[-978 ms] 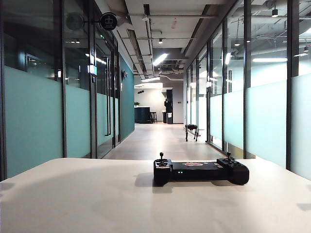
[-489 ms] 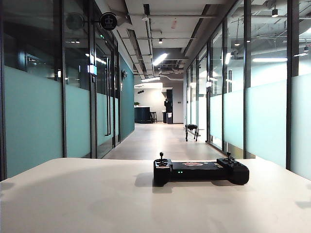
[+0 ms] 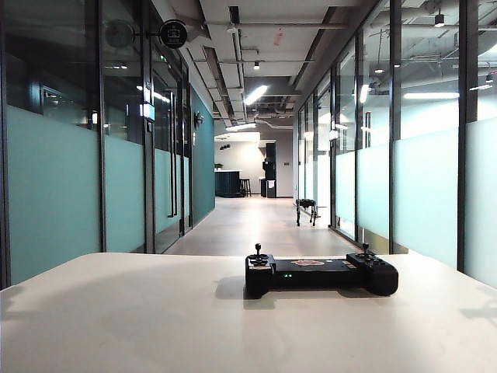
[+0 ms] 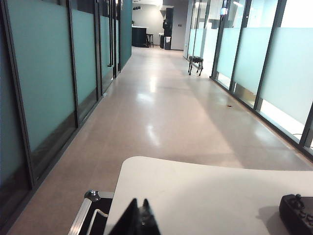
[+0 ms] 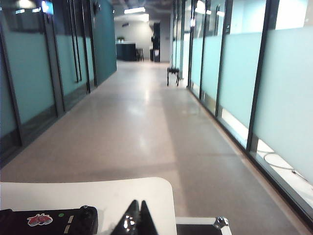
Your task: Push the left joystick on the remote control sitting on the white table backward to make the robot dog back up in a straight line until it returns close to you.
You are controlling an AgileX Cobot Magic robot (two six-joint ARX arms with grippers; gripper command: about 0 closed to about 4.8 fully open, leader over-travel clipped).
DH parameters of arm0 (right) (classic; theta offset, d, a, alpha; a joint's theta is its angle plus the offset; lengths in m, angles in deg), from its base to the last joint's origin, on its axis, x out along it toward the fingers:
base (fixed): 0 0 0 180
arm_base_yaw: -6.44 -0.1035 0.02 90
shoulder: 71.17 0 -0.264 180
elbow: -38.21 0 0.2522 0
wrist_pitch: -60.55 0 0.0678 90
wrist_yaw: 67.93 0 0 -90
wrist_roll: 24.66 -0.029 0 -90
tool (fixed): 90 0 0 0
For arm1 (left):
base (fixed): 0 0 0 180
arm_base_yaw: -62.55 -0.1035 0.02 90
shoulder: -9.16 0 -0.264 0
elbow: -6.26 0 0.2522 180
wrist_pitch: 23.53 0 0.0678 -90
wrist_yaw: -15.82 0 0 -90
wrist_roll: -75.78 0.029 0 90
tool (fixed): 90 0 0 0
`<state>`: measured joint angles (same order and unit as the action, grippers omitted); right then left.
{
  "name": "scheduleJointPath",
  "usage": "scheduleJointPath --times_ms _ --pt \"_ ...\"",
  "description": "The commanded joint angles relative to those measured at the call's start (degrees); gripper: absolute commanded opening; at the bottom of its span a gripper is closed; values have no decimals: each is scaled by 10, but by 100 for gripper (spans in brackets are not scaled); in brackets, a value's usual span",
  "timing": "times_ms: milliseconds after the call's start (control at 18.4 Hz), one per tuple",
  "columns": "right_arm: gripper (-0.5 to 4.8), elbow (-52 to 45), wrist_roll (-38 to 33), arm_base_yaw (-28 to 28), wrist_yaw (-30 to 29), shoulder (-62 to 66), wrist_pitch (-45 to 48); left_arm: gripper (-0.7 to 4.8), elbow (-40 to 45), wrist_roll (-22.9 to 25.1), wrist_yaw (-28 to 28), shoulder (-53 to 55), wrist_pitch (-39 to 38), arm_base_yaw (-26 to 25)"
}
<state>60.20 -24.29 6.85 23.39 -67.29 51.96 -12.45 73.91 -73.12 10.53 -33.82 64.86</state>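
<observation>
Wide flat black remote control [image 3: 321,274], thin left joystick [image 3: 258,252] upright, lies on the smooth white bench [image 3: 155,318], both closed pincers, left [image 4: 138,219] and right [image 5: 134,219], near its edge, small dark robot dog [image 3: 306,210] far down the corridor.

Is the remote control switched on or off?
On: the remote control, flat on the white table, shows small green lights lit on its front.

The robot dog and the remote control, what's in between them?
Only bare white table and empty hallway floor between remote control and robot dog, in the exterior view.
</observation>
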Motion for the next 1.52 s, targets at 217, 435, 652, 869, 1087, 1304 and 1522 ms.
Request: scheduleJointPath --times_ms 217,435,652,869,1087,1304,1522 --pt "-1 56 18 -4 -64 148 81 -5 -44 -3 -20 141 99 1" --pt "-1 62 18 -5 -90 230 150 -5 -76 -4 -54 257 153 1" --pt "-1 62 18 -24 -90 309 198 -5 -110 -39 -68 391 195 2" --pt "-2 62 18 -73 -86 397 219 -5 -133 -43 -75 513 275 52" --pt "-2 62 17 -97 -74 510 283 -5 -179 -40 -85 630 276 99" --pt "-2 62 15 -97 -75 609 342 -5 -236 -39 -107 722 276 131" --pt "-2 62 13 -98 -75 708 422 -5 -303 -26 -157 816 276 142"
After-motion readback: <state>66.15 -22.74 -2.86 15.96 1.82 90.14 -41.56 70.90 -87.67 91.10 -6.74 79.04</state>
